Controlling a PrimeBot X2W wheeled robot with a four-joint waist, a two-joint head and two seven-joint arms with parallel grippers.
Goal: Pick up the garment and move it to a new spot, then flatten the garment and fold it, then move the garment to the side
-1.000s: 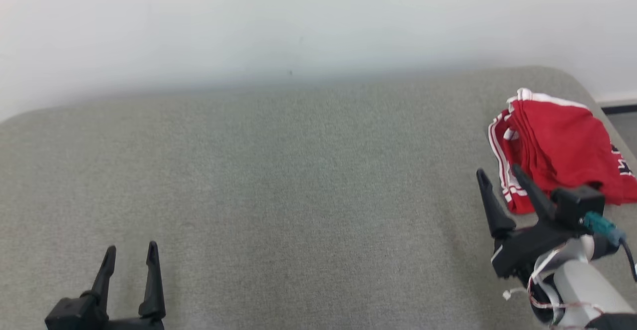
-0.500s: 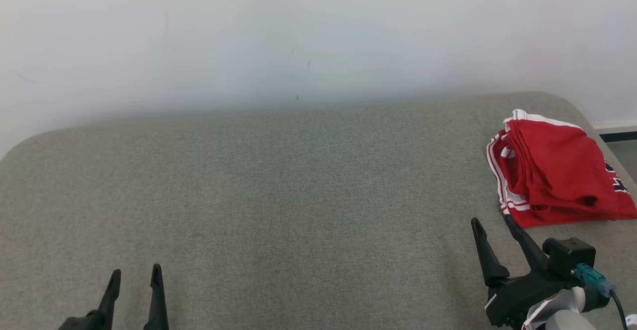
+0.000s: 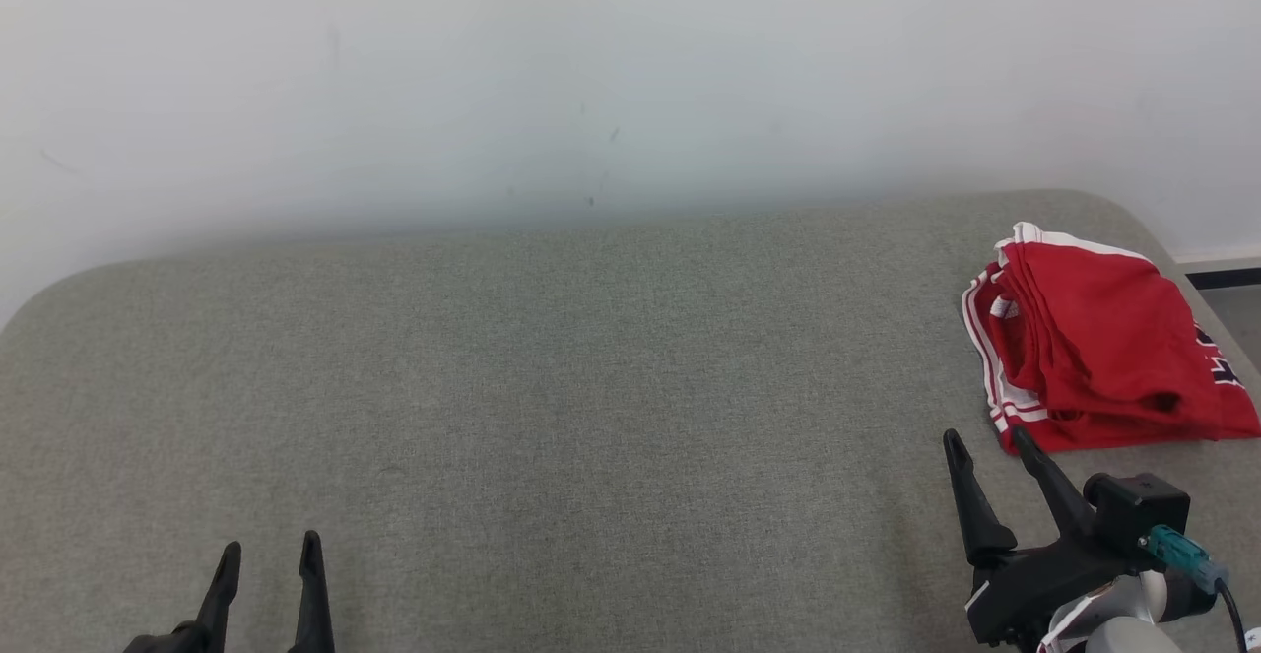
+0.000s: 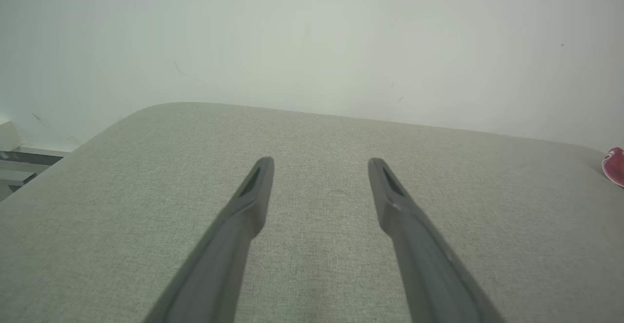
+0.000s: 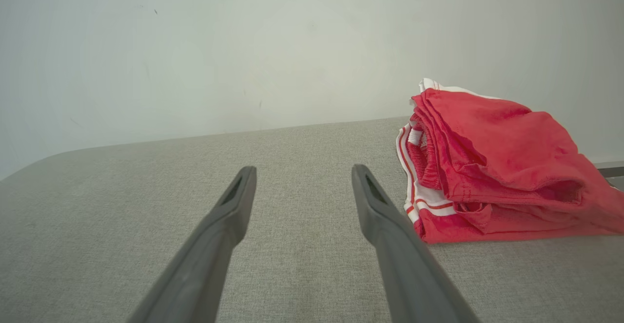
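The folded red garment (image 3: 1103, 338) with white stripes lies at the far right end of the grey fabric worktop (image 3: 591, 387), close to its rounded back corner and right edge. The right jaws stand wide apart and empty just short of the garment's near left corner, not touching it. The left jaws, likewise spread and holding nothing, hover at the near left, well apart from the garment, with open worktop between them up to the pale wall (image 3: 591, 62).
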